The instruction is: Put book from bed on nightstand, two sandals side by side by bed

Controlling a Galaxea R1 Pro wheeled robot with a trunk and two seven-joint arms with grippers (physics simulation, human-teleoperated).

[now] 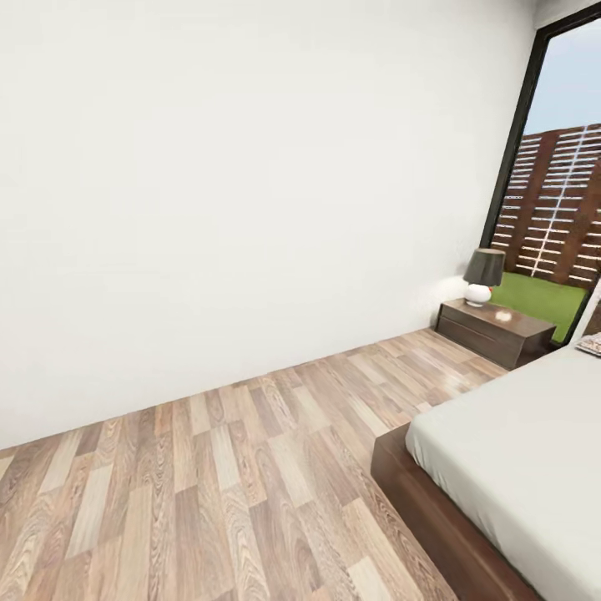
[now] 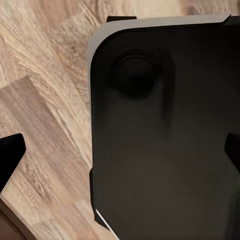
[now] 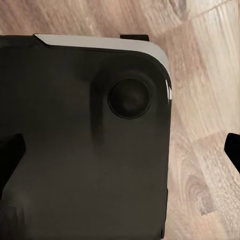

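The bed [image 1: 517, 451] lies to the right of the head view, its long side running away toward the nightstand [image 1: 494, 330] by the window [image 1: 555, 184], with a lamp [image 1: 483, 276] on the stand. A patterned scrap at the mattress's far right edge [image 1: 592, 343] is cut off; whether it is the book I cannot tell. The right arm looks nearer that side. Both wrist views look down on the robot's dark base [image 2: 165, 140] over plank floor [image 1: 209, 484]. The left fingertips [image 2: 11, 157] and right fingertips [image 3: 10, 155] stand apart, holding nothing.

Even, bright daylight; soft rendering.
Glare is seen on the floor [image 1: 250, 467] near the window [image 1: 555, 184]; wrist views are blurred and dark.
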